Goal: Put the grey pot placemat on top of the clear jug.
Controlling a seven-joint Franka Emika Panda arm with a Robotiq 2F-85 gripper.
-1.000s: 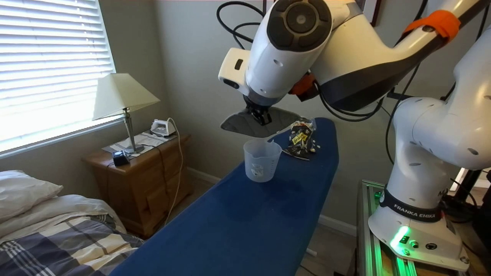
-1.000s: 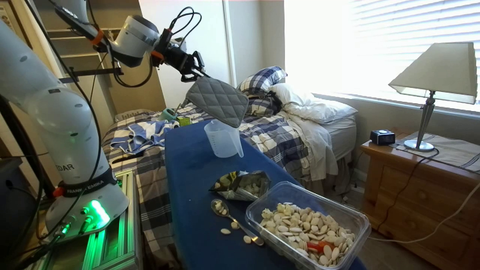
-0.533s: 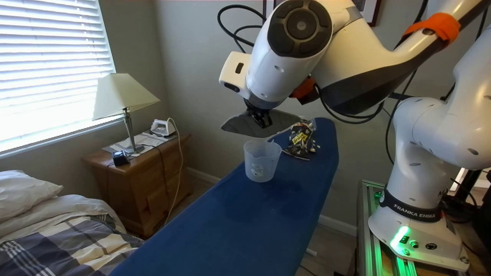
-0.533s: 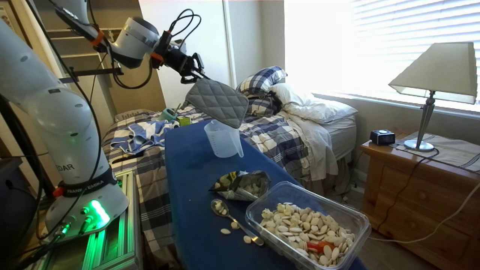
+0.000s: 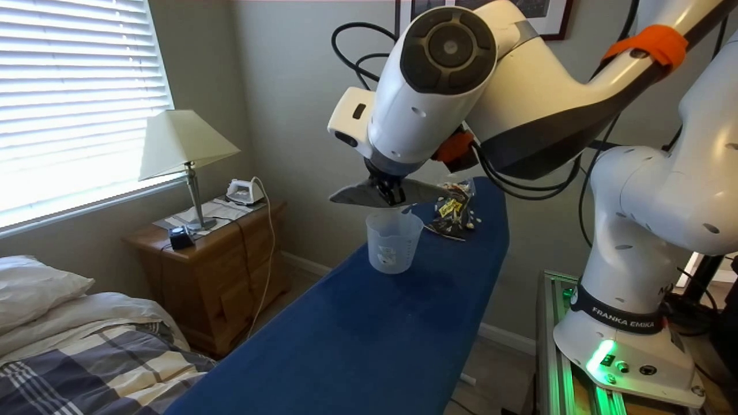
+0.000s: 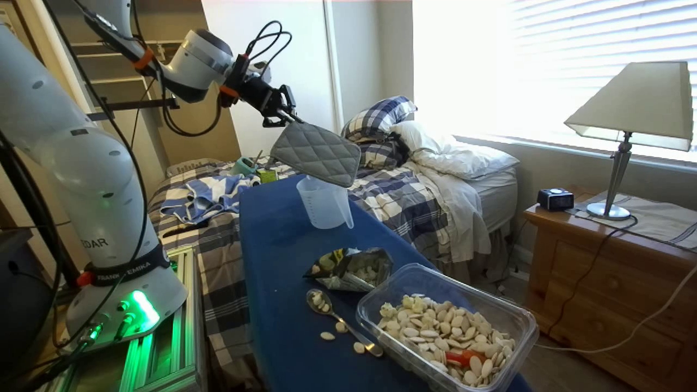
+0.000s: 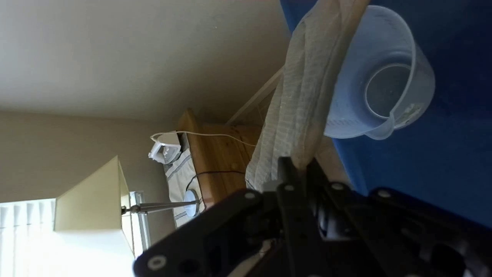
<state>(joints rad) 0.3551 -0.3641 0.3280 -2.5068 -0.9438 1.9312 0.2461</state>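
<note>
In an exterior view we see, at the left, the white Franka arm (image 6: pixel 95 188), its base lit green, then a blue-and-white striped cloth (image 6: pixel 209 196) on a plaid-covered bed (image 6: pixel 386 204). Next comes the black gripper (image 7: pixel 301 168), pinching one edge of the grey pot placemat (image 6: pixel 316 152) — a quilted square pad with rounded corners, held in the air at a tilt. Just below it the clear jug (image 6: pixel 324 209) stands upright on the blue ironing board (image 6: pixel 275 256), its handle at the right; the placemat hides part of the rim, and we cannot tell whether the two touch. In the wrist view we look past the pad into the jug's mouth. On the nearer part of the board lie a few loose pumpkin seeds (image 6: pixel 327 336), a metal spoon (image 6: pixel 356 333) with some in its bowl, a crumpled packet (image 6: pixel 354 269) and a clear plastic container (image 6: pixel 479 296) of more seeds. Farthest right — on a wooden nightstand (image 6: pixel 604 272) — we see a small black device (image 6: pixel 555 199) and a table lamp (image 6: pixel 634 103).
</note>
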